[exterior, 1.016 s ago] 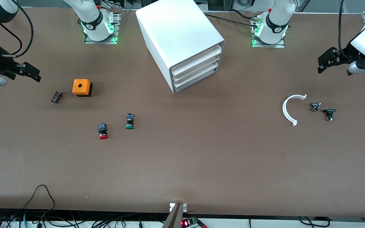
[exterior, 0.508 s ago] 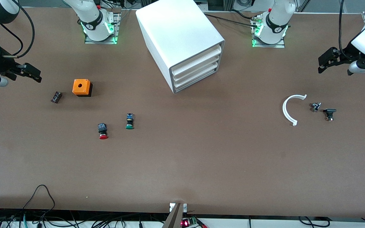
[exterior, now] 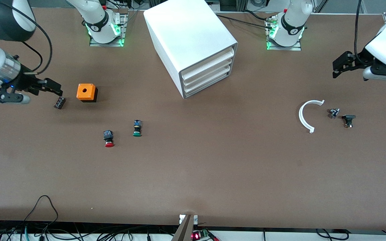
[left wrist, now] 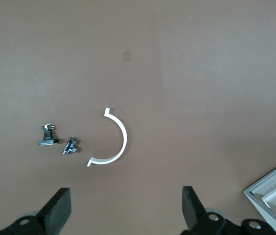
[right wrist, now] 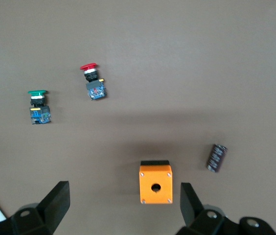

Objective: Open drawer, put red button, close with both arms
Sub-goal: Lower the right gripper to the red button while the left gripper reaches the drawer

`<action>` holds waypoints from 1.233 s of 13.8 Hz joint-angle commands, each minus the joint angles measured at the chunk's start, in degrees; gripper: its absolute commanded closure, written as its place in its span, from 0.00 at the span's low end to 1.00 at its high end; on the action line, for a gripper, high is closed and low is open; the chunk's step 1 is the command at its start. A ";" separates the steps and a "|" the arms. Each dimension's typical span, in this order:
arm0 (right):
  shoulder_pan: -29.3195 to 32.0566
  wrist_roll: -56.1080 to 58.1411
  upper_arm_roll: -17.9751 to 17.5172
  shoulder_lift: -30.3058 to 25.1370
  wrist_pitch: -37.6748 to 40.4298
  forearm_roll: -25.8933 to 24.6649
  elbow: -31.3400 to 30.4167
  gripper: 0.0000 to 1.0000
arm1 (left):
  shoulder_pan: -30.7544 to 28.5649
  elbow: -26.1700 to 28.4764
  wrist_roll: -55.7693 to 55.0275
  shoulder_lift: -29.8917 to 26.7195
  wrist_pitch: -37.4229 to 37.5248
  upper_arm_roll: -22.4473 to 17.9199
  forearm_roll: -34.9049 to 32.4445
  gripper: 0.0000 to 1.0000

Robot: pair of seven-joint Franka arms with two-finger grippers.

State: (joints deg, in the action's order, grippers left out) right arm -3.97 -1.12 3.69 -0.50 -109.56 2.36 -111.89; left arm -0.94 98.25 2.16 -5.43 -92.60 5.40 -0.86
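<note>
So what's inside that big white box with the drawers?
The white cabinet has four drawers, all pushed shut, so whatever is inside is hidden. The red button lies out on the table, nearer the camera.

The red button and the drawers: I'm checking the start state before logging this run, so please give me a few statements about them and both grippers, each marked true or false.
1. The red button lies on the table beside the green button. True.
2. One drawer of the cabinet is pulled out. False: all four fronts sit flush.
3. The right gripper holds the red button. False: it is open and empty, over the table near the orange box.
4. The left gripper is open and empty. True.
</note>
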 commanded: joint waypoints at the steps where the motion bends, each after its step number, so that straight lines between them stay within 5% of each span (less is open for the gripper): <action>1: -2.52 -0.20 0.27 4.26 -4.68 0.98 0.44 0.00 | 0.32 -5.78 0.39 3.67 4.43 1.46 -0.19 0.00; 10: -6.39 -0.38 -0.26 17.10 -18.92 1.07 0.01 0.00 | 0.06 -4.03 1.70 12.89 4.44 6.47 2.07 0.00; 17: -6.31 -1.08 -3.06 24.13 -29.99 1.07 -3.06 0.00 | -1.35 8.07 5.90 20.72 0.24 6.47 31.06 0.00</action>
State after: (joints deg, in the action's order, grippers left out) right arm -10.18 -2.08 2.13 22.88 -136.37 2.42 -113.34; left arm -1.56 101.82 4.11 15.34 -89.98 11.76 23.91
